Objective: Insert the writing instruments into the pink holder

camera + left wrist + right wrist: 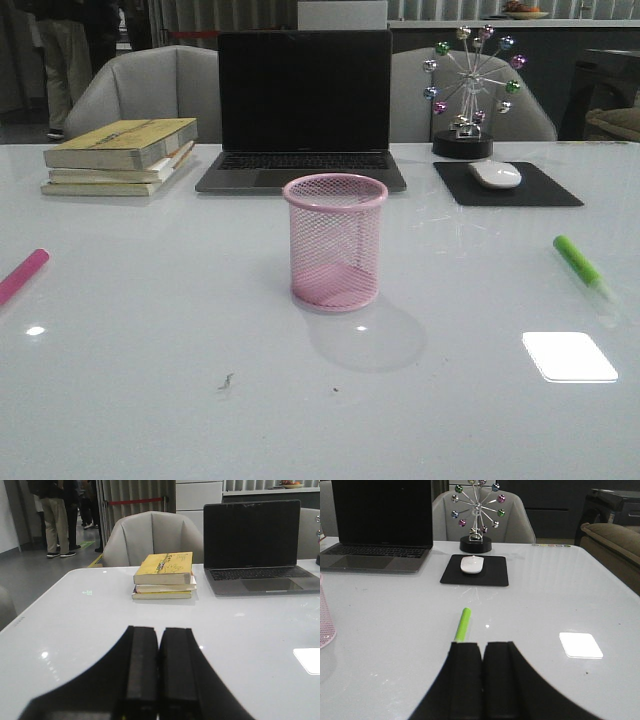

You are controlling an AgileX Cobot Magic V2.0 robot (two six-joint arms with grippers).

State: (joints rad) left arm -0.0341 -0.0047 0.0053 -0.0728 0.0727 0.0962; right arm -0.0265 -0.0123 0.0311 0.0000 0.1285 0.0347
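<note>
My right tool is clenched on nothing, its two pads pressed together, and straight ahead of it, just beyond the tips, the lime green highlighter lies flat on the desk. Its long axis runs nearly along my line of reach, tilted only a little, so I judge the wrist need not turn before the pads can close across the barrel rather than along it. My left tool is likewise clenched and empty, and I see no pen ahead of it in its own view; the magenta pink highlighter shows only in the front view, lying slantwise at the desk's far left edge, on the left arm's side. Between the two pens, well apart from both, the pink holder stands upright and empty; from the right tool it sits off toward the other arm. The green pen is plainly the right arm's to take, the pink pen the left's. Farther off sit the laptop, the stack of books, the mouse on its pad, and the ball ornament.
</note>
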